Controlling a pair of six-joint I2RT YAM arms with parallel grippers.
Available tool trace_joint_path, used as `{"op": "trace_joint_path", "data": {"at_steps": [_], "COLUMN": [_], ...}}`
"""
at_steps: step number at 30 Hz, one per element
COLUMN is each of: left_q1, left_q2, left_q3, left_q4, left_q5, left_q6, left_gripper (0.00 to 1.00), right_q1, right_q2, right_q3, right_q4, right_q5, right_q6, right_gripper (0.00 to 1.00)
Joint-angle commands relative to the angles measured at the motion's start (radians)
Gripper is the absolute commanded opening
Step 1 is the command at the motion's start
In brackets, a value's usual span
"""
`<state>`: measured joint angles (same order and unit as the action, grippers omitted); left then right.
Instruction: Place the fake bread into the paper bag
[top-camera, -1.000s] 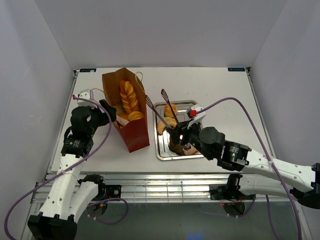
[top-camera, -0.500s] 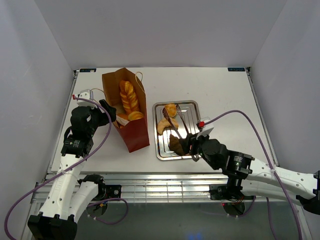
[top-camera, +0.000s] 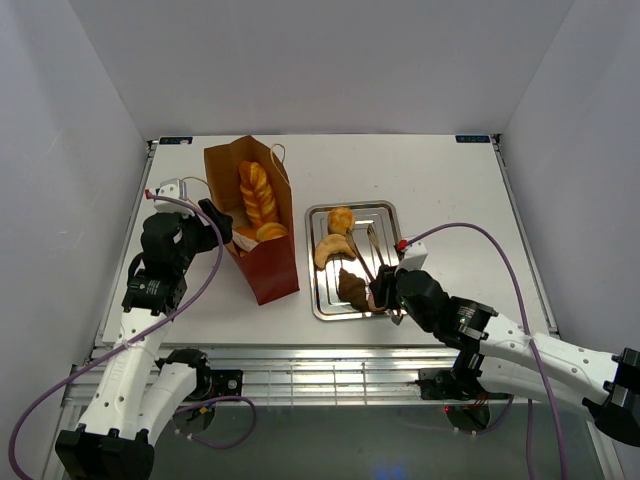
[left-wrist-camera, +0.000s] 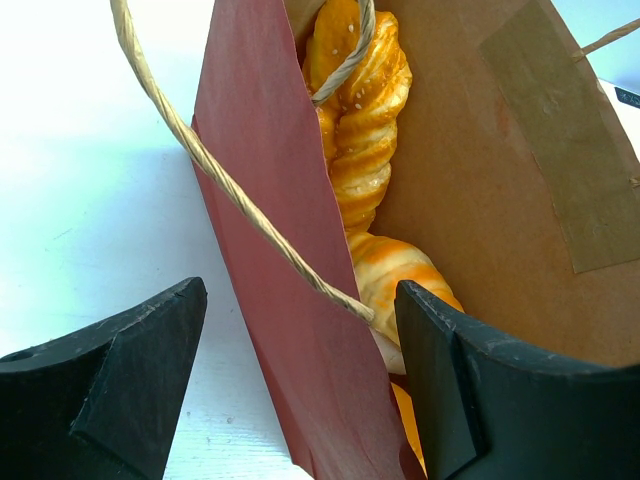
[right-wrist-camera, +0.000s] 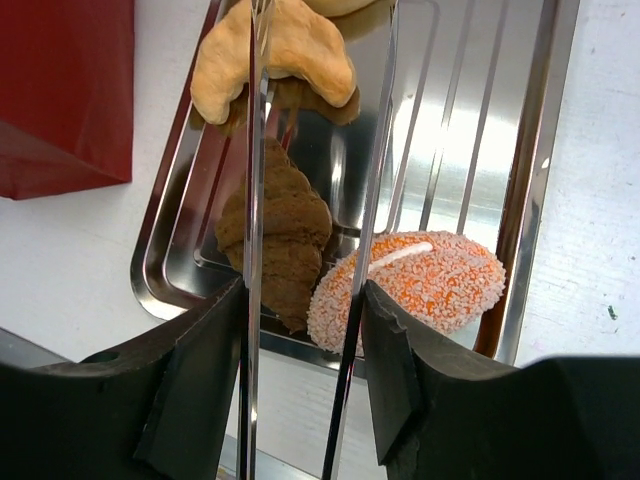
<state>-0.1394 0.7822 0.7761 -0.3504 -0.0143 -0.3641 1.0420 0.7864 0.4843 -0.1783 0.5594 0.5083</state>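
Right pincer (top-camera: 385, 290) sits nearest, over the near end of the tray (top-camera: 390, 208). Its fingers (right-wrist-camera: 205, 370) press in on both arms of the metal tongs (right-wrist-camera: 250, 200), so it is closed on the tongs. The tong tips run out of the wrist view's top edge and cannot be seen there.

Near end of tray: dark brown croissant (right-wrist-camera: 275, 230) lies between and under the tong arms. Cannot tell whether the tongs touch it. Just beside it is a pinkish sugared roll (right-wrist-camera: 410, 285), which the right arm hides in the overhead view.

Mid tray: pale croissant (top-camera: 333, 252). Far end: round golden roll (top-camera: 341, 219), cut off at the top in the wrist view.

Left of the tray stands the paper bag (top-camera: 270, 265), upright on the worktop (top-camera: 450, 190), mouth open. Inside it, a braided loaf (left-wrist-camera: 360, 110) leans against the kraft lining, with a second orange piece (left-wrist-camera: 395, 275) below it. The bag's bottom is out of sight.

Left pincer (left-wrist-camera: 300, 300) is at the bag's left rim with its jaws wide apart. The red wall and a cord handle (left-wrist-camera: 230, 190) pass between them, not pinched. One finger (left-wrist-camera: 480, 390) appears to sit on the lining side, though whether it touches the bag is unclear.
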Motion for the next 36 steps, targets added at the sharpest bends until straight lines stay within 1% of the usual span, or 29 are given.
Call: {"op": "trace_joint_path", "data": {"at_steps": [1, 5, 9, 16, 36], "left_q1": [-0.003, -0.003, -0.005, -0.005, -0.006], "left_q2": [-0.004, -0.004, -0.004, -0.008, -0.006], "left_q3": [-0.008, -0.008, -0.009, -0.009, -0.008], "left_q4": [0.007, 0.008, 0.008, 0.007, 0.008], "left_q5": [0.013, 0.013, 0.013, 0.013, 0.013], "left_q6": [-0.004, -0.003, -0.003, -0.004, -0.003], "left_gripper": [0.86, 0.86, 0.86, 0.86, 0.86], "right_q1": [-0.03, -0.053, -0.068, -0.085, -0.151], "right_q2": [-0.004, 0.008, 0.054, 0.099, 0.188], "right_q3": [-0.015, -0.021, -0.019, -0.016, -0.021], "right_q4": [0.034, 0.034, 0.036, 0.039, 0.129], "right_q5": [-0.059, -0.101, -0.136, -0.159, -0.251], "right_q6": [0.016, 0.016, 0.015, 0.01, -0.037], "right_gripper": [0.53, 0.52, 0.51, 0.52, 0.52]}}
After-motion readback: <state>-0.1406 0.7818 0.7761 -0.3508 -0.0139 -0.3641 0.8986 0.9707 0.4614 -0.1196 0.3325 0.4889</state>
